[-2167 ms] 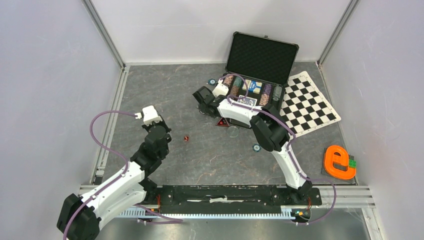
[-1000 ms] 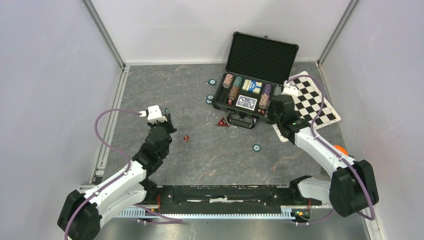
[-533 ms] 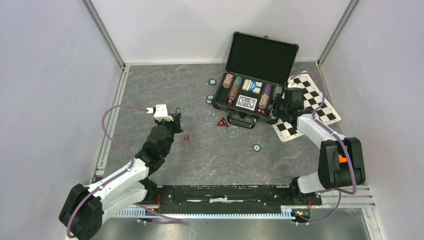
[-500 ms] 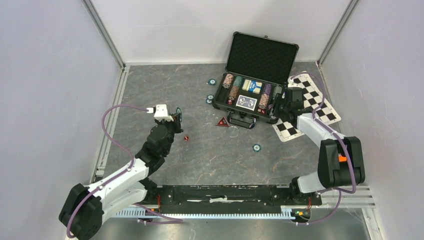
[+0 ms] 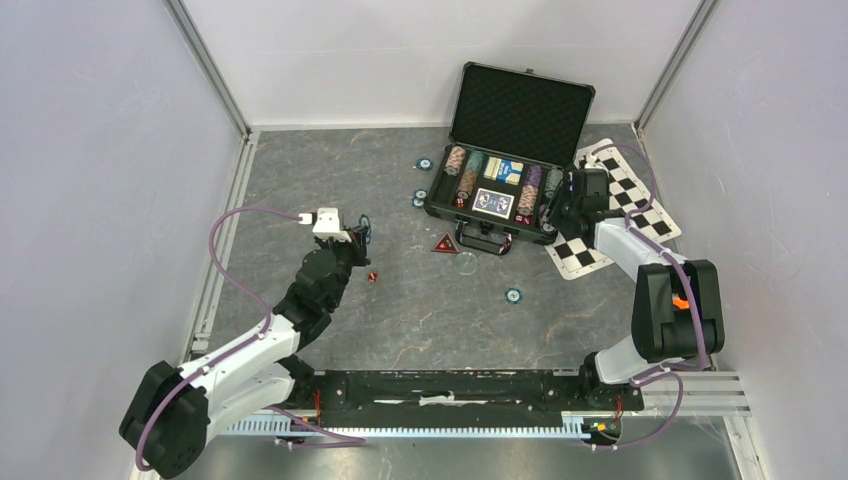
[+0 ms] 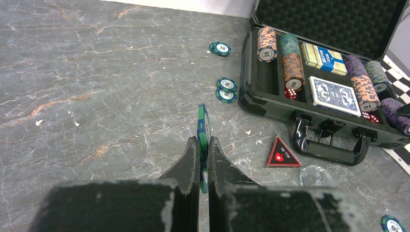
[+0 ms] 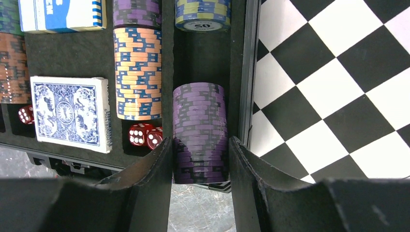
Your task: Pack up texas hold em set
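Left gripper [image 6: 203, 145] pinches a green chip [image 6: 203, 126] upright; right gripper [image 7: 200, 145] clasps the purple stack [image 7: 199, 116] at the case's [image 7: 244, 72] right edge.

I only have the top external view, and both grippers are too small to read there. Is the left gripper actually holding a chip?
Observer: Yes. The left wrist view shows the left gripper shut on a green chip, held on edge between the fingers.
Operator: And the right one, at the case?
Observer: The right gripper straddles a purple chip stack lying in the rightmost slot of the case. I cannot tell whether the fingers press it.
Operator: Any dice packed yet?
Observer: Two red dice lie in the slot just left of that stack.
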Controlling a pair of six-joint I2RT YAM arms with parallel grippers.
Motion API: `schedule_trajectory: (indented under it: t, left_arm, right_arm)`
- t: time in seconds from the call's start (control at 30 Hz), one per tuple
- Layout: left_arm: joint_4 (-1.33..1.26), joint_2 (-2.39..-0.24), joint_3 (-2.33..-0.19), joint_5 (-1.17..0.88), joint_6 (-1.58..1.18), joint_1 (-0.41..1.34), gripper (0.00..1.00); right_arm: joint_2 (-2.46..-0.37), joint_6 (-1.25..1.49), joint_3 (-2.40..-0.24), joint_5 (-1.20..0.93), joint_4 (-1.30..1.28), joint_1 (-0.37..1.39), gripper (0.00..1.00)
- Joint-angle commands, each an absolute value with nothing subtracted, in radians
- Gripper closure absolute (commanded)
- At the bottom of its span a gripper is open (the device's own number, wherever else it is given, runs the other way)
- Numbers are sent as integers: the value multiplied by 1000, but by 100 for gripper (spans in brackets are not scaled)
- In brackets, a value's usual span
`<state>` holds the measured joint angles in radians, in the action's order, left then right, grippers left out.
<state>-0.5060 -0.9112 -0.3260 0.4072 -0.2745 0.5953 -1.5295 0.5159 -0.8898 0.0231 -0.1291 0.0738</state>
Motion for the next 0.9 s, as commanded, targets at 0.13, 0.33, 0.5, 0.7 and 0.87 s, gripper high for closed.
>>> schedule_trajectory:
  t: [0.13, 0.33, 0.5, 0.7, 0.87]
  left_arm:
    - [-579, -921, -351, 385, -241, 596, 98]
    - [-578, -931, -353, 374, -238, 595, 98]
    - [-582, -939, -355, 371, -232, 596, 98]
    - [-584, -949, -360, 365, -229, 596, 98]
    - [-585, -951, -361, 359, -227, 597, 98]
  right_arm:
    - [-1548, 637, -846, 141, 111, 83, 92]
    - [-1620, 611, -886, 176, 164, 96, 92]
    - [-1650, 581, -926, 206, 191, 97, 91]
    - [-1629, 472, -939, 247, 232, 140, 85]
    - [-1675, 438, -977, 221, 226, 146, 63]
